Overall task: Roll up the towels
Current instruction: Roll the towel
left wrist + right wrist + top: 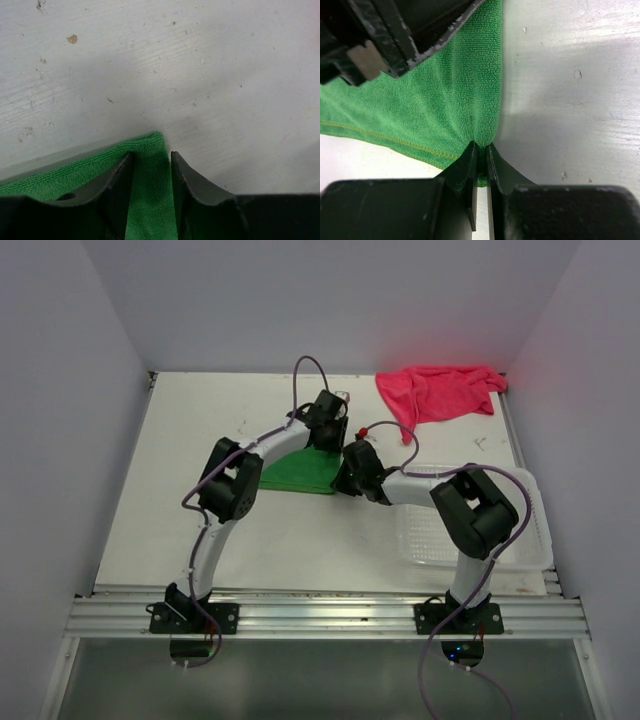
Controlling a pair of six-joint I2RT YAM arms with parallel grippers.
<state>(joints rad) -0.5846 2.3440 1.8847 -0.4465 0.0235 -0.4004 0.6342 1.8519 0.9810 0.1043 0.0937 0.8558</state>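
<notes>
Barely begun, by the look of it: neither towel shows a single turn of roll. The green towel (296,473) lies flat and folded near the middle of the worktop (190,440), with both wrists gathered over its 3 o'clock end.

The right jaws are all but closed on that end's edge. In the right wrist view the pile puckers into the slit between them, so I judge it a real pinch. The left jaws stand part open, one finger on either side of the towel's far corner, with a strip of green showing between them. No pucker shows there, and I cannot tell whether they press the cloth. My reading is that the first turn is being set up from this end, and all the rolling itself is left.

The pink towel (437,390) sits crumpled at 1 o'clock on the worktop, by the back wall and well apart from the arms. It would need spreading before it could be rolled. A clear plastic basket (525,540) lies at 4 o'clock, beneath the right arm's elbow in the overhead view. The two wrists crowd one short edge, which I take to be the main hindrance.
</notes>
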